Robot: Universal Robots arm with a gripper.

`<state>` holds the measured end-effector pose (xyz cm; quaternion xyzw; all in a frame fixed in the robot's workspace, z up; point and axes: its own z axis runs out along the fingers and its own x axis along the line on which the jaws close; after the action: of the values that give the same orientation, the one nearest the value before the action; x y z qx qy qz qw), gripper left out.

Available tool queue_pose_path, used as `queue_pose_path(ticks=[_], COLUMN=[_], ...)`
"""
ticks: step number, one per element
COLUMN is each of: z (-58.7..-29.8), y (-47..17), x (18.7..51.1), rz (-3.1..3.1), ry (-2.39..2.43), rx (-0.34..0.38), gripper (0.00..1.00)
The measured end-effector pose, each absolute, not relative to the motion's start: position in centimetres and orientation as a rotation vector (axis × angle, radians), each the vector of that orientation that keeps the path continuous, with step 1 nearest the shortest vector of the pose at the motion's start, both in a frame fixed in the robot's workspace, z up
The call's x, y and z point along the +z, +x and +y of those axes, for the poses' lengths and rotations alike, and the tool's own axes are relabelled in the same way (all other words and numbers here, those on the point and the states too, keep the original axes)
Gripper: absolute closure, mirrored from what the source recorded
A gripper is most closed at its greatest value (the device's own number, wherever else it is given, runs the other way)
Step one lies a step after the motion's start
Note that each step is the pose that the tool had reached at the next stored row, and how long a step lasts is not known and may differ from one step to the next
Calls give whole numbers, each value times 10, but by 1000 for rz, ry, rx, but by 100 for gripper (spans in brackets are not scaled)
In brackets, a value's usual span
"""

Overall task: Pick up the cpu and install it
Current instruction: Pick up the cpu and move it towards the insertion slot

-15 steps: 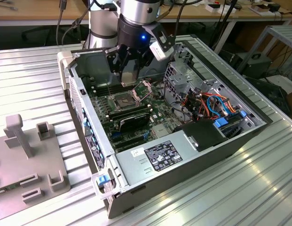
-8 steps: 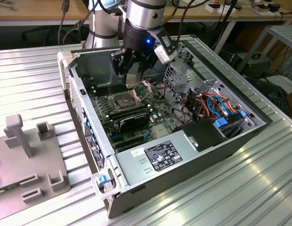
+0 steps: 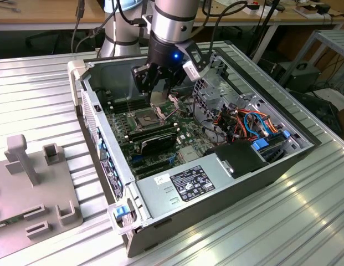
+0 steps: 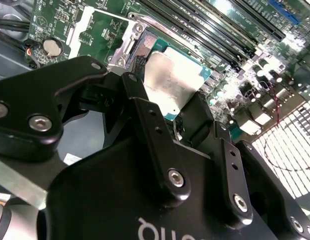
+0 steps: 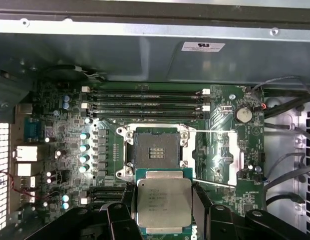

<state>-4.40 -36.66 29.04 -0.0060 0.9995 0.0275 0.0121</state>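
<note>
- one black gripper (image 3: 159, 93) hangs from the arm inside the open computer case (image 3: 103, 147), over the motherboard (image 3: 184, 134) in the exterior view.
- its two fingers (image 5: 200, 202) are drawn in narrow on the cpu (image 5: 163, 204), pressing two opposite edges, with the dull silver-grey top facing up in the first wrist view.
- in the second wrist view the cpu (image 4: 174, 80) sits between the same black fingers (image 4: 145, 117), with a thin green rim showing around the metal top.
- in the exterior view the cpu (image 3: 159, 100) is a small pale patch between the finger ends, at about one o'clock from the socket (image 3: 143, 116) and raised above the board.
- the socket (image 5: 155, 149) lies open with its contact field bare; the cpu is just beside it and not seated in it.
- the socket's load plate (image 5: 219, 155) is swung back and stands at an angle, next to the socket frame.
- four long black memory slots (image 5: 145, 102) run along the side of the socket away from the cpu, and a coin battery (image 5: 243, 114) lies near their end.
- in the exterior view the power supply (image 3: 183, 185) sits at about five o'clock from the socket, and a bundle of orange, red and blue cables (image 3: 246, 119) at about three o'clock.
- a grey fixture (image 3: 27, 183) rests on the ribbed metal table (image 3: 271, 227) at about eight o'clock from the case, well apart from the gripper.
</note>
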Motion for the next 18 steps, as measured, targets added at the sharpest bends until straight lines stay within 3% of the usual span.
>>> queue_pose_path(ticks=[18], z=[-365], y=[-44], x=[281], rz=[3116], ry=[-19], rx=[86], gripper=[45])
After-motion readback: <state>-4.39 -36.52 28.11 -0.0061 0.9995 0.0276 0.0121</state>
